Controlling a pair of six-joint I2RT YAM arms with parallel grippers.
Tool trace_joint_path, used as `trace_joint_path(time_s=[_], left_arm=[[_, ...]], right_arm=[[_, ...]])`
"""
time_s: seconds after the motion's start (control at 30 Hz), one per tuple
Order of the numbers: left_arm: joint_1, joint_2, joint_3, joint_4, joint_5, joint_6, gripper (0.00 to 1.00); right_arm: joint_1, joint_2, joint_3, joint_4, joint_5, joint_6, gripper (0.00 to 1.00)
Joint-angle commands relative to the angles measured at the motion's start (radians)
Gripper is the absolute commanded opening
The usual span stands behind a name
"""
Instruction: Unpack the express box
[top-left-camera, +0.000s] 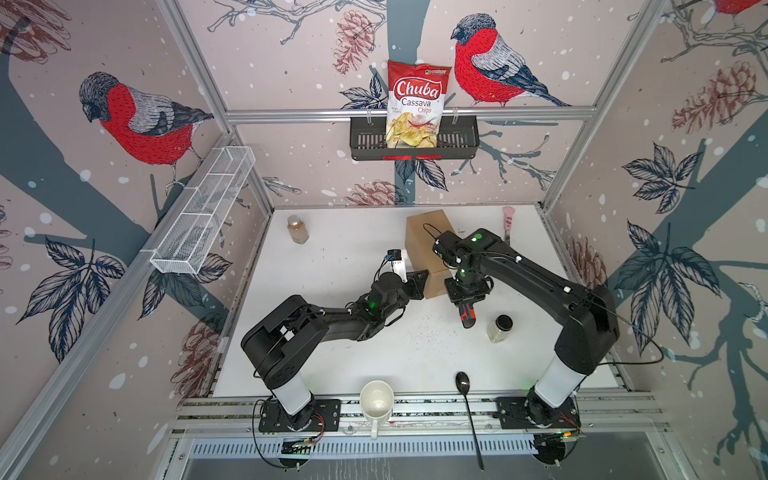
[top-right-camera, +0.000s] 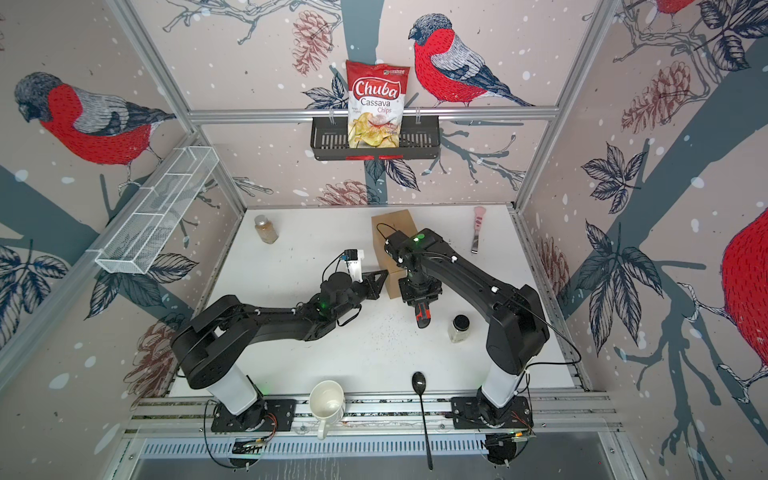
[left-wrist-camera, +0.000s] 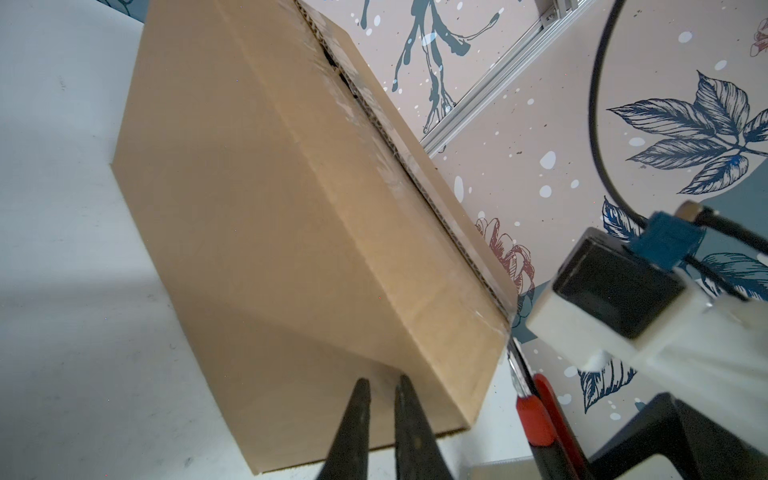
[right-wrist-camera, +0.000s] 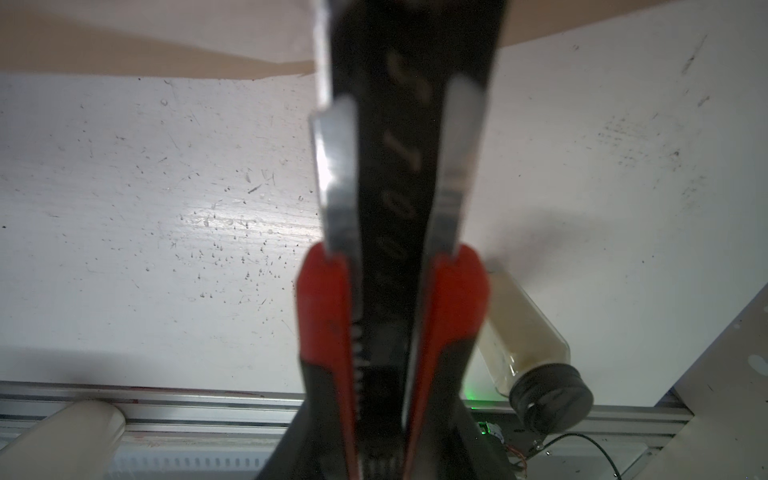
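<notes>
The express box (top-left-camera: 424, 232) (top-right-camera: 392, 226) is a plain brown carton lying at the back middle of the table, partly hidden under my right arm. Its taped top seam (left-wrist-camera: 374, 124) shows in the left wrist view. My left gripper (top-left-camera: 420, 277) (top-right-camera: 380, 276) (left-wrist-camera: 382, 384) is shut with nothing between its fingers. Its tips point at the box's (left-wrist-camera: 270, 208) left side wall, near the front corner. My right gripper (top-left-camera: 463, 297) (top-right-camera: 419, 297) is just in front of the box, shut on a red and black utility knife (top-left-camera: 467, 316) (right-wrist-camera: 399, 208). The knife's blade end (left-wrist-camera: 515, 374) reaches back beside the box's front corner.
A jar with a black lid (top-left-camera: 500, 328) lies right of the knife. A white mug (top-left-camera: 376, 401) and a black spoon (top-left-camera: 467, 411) sit at the front edge. A brown-filled bottle (top-left-camera: 298, 229) and a pink-handled tool (top-left-camera: 508, 222) lie at the back. A black wall basket (top-left-camera: 457, 141) holds a chips bag.
</notes>
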Motion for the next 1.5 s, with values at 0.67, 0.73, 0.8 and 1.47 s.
trace_joint_path(time_s=[0.67, 0.73, 0.8, 1.47], left_arm=[[-0.052, -0.079, -0.054, 0.103, -0.154, 0.008, 0.13], [-0.053, -0.091, -0.065, 0.107, -0.166, 0.009, 0.13], [-0.055, -0.101, -0.070, 0.103, -0.173, 0.013, 0.13], [-0.075, -0.093, -0.117, 0.130, -0.267, 0.083, 0.13]], right_arm=[[0.028, -0.006, 0.032, 0.016, -0.088, -0.143, 0.00], [0.027, -0.006, 0.028, 0.016, -0.086, -0.145, 0.00], [0.026, -0.005, 0.028, 0.015, -0.084, -0.150, 0.00], [0.016, -0.038, 0.003, 0.016, -0.091, -0.156, 0.00]])
